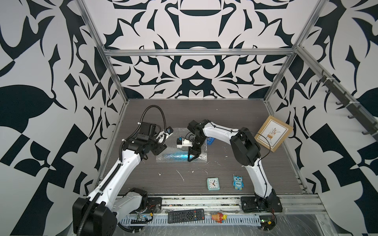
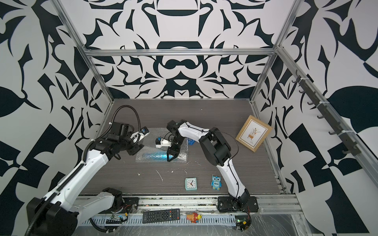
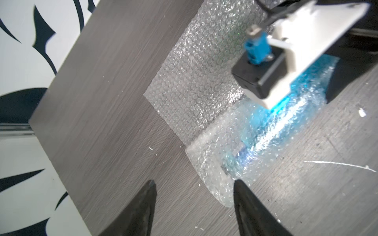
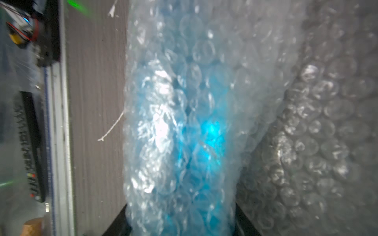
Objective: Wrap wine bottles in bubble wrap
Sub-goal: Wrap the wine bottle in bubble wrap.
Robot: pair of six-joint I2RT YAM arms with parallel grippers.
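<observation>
Counted: two arms, one wine bottle (image 1: 176, 156), one sheet of bubble wrap (image 1: 180, 132), one clock (image 1: 213, 183), one owl figure (image 1: 238, 182), one picture frame (image 1: 274, 132), one remote (image 1: 186, 215), one small toy (image 1: 219, 217) and one blue tape dispenser (image 1: 210, 140).

The bottle lies on its side on the table (image 1: 225, 114), rolled inside one edge of the sheet, its blue showing through the bubbles. The right gripper (image 1: 193, 157) points down over the roll. In the right wrist view its two black fingers (image 4: 245, 220) stand on either side of the wrapped bottle (image 4: 204, 143) and press the plastic, so it is pinching the bottle through the wrap. From that gripper the roll runs toward the left gripper (image 3: 194, 185). The flat, unrolled rest of the sheet (image 3: 194, 81) spreads beyond the right gripper, away from the arm bases.

The left gripper is spread and holds nothing. It hangs just beside the free end of the roll (image 3: 214, 173); its fingertips are above the plastic and do not touch it.

The owl figure reads "One". The bottle's label cannot be read through the wrap, and the remote's buttons are too small to read.
</observation>
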